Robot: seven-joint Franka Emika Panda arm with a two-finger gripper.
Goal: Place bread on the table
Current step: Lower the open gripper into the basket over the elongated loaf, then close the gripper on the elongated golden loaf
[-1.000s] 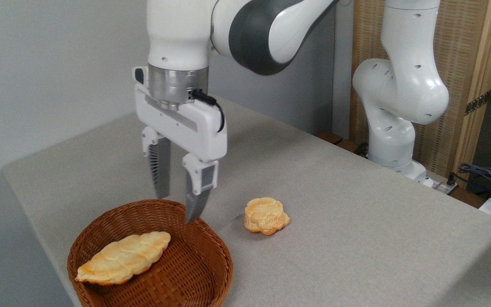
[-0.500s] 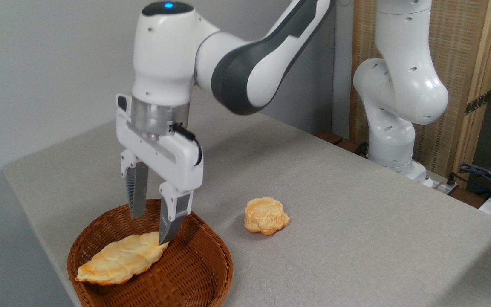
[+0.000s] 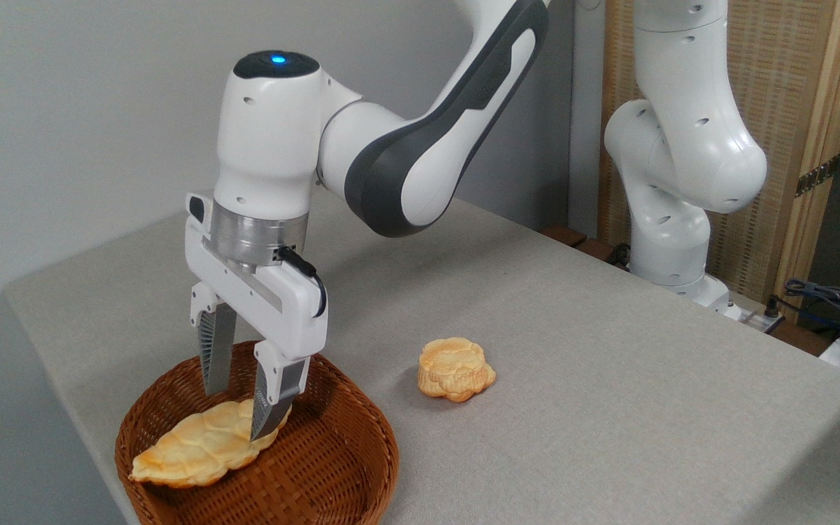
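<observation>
The bread (image 3: 194, 448), a long golden leaf-shaped loaf with braided ridges, lies inside the brown wicker basket (image 3: 332, 467) at the front left of the table (image 3: 573, 364). My gripper (image 3: 234, 415) hangs down into the basket, open, with one finger on each side of the loaf's right end. The near fingertip covers part of that end. Whether the pads touch the bread I cannot tell.
A small round flower-shaped bun (image 3: 455, 369) sits on the cloth to the right of the basket. The arm's white base (image 3: 675, 204) stands at the table's far right edge, with cables (image 3: 828, 295) beyond it. The table's left edge runs close to the basket.
The gripper has moved left and down from above the basket's far rim into the basket, and now straddles the right end of the bread. The bread and bun have not moved.
</observation>
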